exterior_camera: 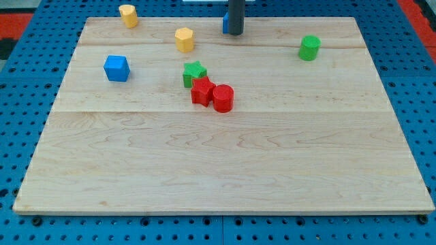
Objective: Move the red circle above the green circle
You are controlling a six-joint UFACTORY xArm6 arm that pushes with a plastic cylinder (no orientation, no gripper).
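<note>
Pale wooden board [225,163] (plank seams visible) on blue pegboard [41,41].

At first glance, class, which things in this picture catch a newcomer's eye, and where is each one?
A tight cluster near the board's middle draws the eye: the red circle touching the red star, with the green star just above them. The green circle stands alone toward the view's upper right. My tip sits at the top edge, beside a partly hidden blue block.
</note>
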